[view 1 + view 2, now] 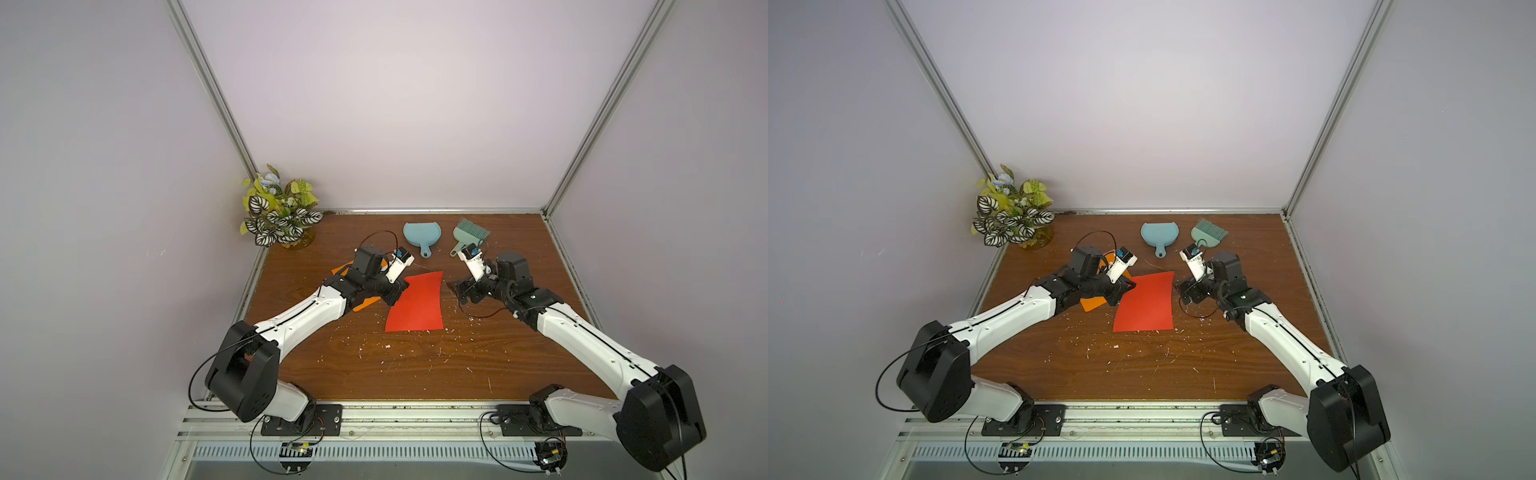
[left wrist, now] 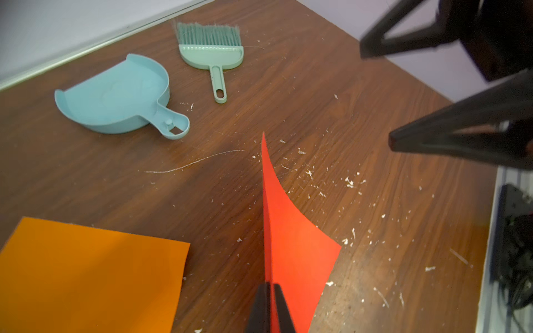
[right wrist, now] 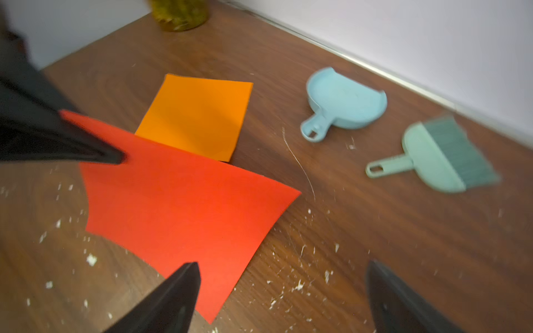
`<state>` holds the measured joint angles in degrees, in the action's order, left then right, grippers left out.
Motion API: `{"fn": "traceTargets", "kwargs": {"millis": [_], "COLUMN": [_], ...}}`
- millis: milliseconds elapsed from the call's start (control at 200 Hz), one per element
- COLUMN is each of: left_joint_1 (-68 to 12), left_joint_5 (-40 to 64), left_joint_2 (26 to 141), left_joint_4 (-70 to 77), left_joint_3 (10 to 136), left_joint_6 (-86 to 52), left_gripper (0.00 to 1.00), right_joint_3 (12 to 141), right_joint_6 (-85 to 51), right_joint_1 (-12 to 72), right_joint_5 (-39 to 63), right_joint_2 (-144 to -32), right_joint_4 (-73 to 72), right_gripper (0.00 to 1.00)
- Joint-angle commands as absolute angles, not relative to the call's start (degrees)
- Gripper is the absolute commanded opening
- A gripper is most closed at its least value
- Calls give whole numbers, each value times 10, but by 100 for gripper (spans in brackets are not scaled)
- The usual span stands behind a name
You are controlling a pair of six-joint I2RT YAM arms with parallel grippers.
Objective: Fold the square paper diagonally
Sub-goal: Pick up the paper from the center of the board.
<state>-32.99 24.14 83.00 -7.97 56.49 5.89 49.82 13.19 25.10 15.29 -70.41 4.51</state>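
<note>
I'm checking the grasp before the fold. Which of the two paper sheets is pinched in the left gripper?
The red sheet: the left gripper is shut on one corner, which curls up off the table. The orange sheet lies flat beside it, ungripped.

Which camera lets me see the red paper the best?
The right wrist view: the red paper shows large, nearly whole, with the left gripper pinching one corner. Both top views show it flat but small. The left wrist view sees it almost edge-on, curling up.
</note>
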Motion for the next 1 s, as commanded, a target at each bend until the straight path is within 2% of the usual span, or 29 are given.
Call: {"fn": "traceTargets", "kwargs": {"millis": [0, 290, 475, 656, 741, 996], "left_joint_1": [-344, -345, -346, -345, -345, -345], "left_joint_5": [237, 266, 273, 280, 281, 281], "left_joint_2": [814, 754, 735, 737, 737, 731], "left_joint_4": [-125, -72, -56, -57, -60, -59], "left_joint_3": [583, 540, 531, 535, 538, 539], "left_joint_6": [182, 268, 268, 270, 271, 277], "left_gripper": [0, 0, 0, 1, 0, 1], "right_joint_3": [563, 684, 679, 691, 688, 690], "right_joint_6": [347, 428, 465, 465, 468, 466], "right_joint_1": [251, 258, 280, 292, 292, 292], "right_joint_5": [299, 411, 404, 399, 398, 381], "right_joint_2": [-737, -844, -859, -867, -863, -854], "right_joint_4": [70, 178, 198, 205, 206, 205], "right_gripper": [87, 86, 85, 72, 62, 9]}}
